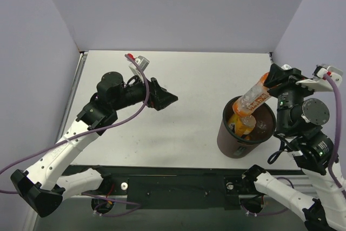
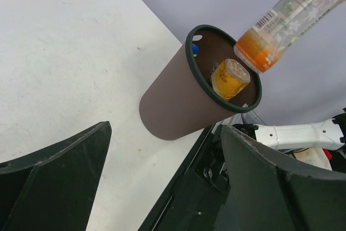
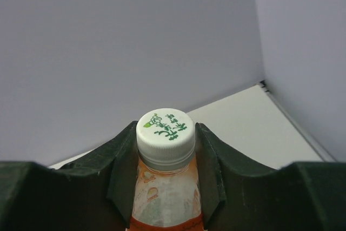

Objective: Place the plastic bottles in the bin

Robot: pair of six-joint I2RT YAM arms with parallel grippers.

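Right end effector (image 3: pixel 166 158) pinches clear orange-liquid plastic bottle (image 1: pixel 254 98) at neck: light, slick. Dark brown round bin (image 2: pixel 167 106) below. Left end effector (image 1: pixel 170 100) wide.

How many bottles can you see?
2 for sure. One bottle hangs in the right pincer, tilted over the bin. A yellow bottle sits inside. A blue bit there may be another; more could be hidden.

We see a white table (image 1: pixel 189 79) closed in on three sides by pale grey panels (image 1: pixel 178 9). The dark brown bin (image 1: pixel 233 143) stands upright on it near the front right edge. A black mounting rail (image 1: pixel 178 185) runs along the near edge. The left wrist view shows faint specks on the white top.
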